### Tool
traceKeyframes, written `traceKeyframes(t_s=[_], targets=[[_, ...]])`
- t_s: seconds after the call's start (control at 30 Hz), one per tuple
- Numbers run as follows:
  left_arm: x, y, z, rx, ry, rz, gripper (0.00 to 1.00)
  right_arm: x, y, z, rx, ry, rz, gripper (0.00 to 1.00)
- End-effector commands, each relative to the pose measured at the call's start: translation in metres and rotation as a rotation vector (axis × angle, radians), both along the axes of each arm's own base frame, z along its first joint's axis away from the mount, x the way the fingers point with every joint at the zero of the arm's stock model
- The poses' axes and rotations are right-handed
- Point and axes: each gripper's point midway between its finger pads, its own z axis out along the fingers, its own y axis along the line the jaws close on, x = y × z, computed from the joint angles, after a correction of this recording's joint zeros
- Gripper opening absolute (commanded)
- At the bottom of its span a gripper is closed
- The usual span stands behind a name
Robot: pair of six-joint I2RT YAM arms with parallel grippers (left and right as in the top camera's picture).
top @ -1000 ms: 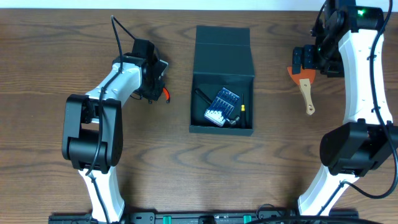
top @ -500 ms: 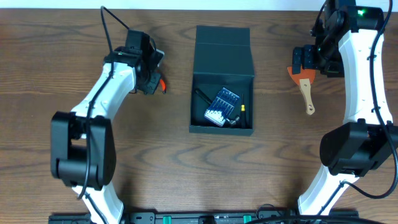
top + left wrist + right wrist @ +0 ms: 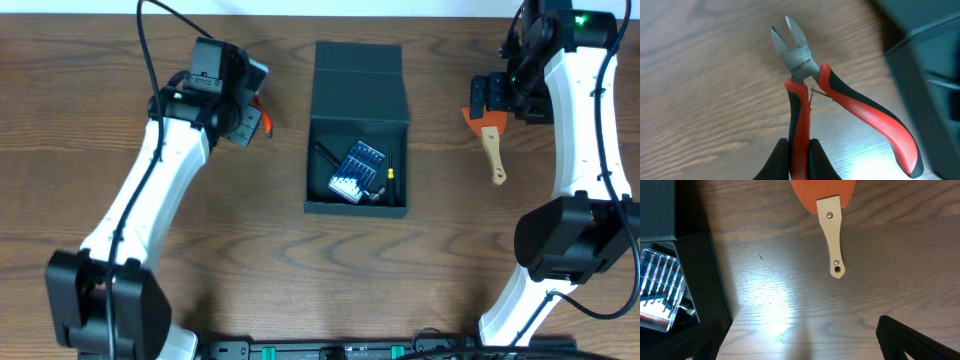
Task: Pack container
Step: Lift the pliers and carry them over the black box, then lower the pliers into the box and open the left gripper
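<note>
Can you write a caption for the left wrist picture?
Left fingers pinch one handle of the red-and-black cutters over the wooden table.

A robotics lab or test bench is indicated. Two white-and-black robot arms, the left arm and the right arm, are mounted at a wood-grain worktop, with a black rail fitted along its near edge and a green status light lit. Hand tools are laid out: side cutters, an orange scraper, and a case of driver bits inside a dark teal container.
</note>
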Motion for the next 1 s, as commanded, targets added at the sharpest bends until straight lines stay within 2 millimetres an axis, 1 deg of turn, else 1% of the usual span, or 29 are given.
traceKeyframes(t_s=[0.0,0.13,0.27,0.53,0.7,0.77,0.9,0.97], targets=[[-0.006,-0.021,0.023,-0.019,-0.052,-0.040,0.06,0.001,-0.002,0.008,-0.004,-0.026,-0.017,0.99],[-0.020,-0.053,0.032,-0.028,-0.071,-0.122,0.05,0.001,-0.002,0.008,-0.004,-0.026,-0.017,0.99],[-0.036,-0.088,0.032,-0.032,-0.068,-0.216,0.06,0.001,-0.002,0.008,-0.004,-0.026,-0.017,0.99],[-0.073,-0.149,0.032,-0.039,-0.067,-0.386,0.06,0.001,-0.002,0.008,-0.004,-0.026,-0.017,0.99],[-0.092,-0.174,0.031,-0.042,-0.067,-0.460,0.06,0.001,-0.002,0.008,-0.004,-0.026,-0.017,0.99],[-0.097,-0.180,0.029,-0.040,-0.061,-0.479,0.06,0.001,-0.002,0.008,-0.004,-0.026,-0.017,0.99],[-0.101,-0.187,0.017,-0.027,-0.036,-0.495,0.06,0.001,-0.002,0.008,-0.004,-0.026,-0.017,0.99],[-0.099,-0.188,0.007,-0.014,-0.013,-0.495,0.06,0.001,-0.002,0.008,-0.004,-0.026,-0.017,0.99]])
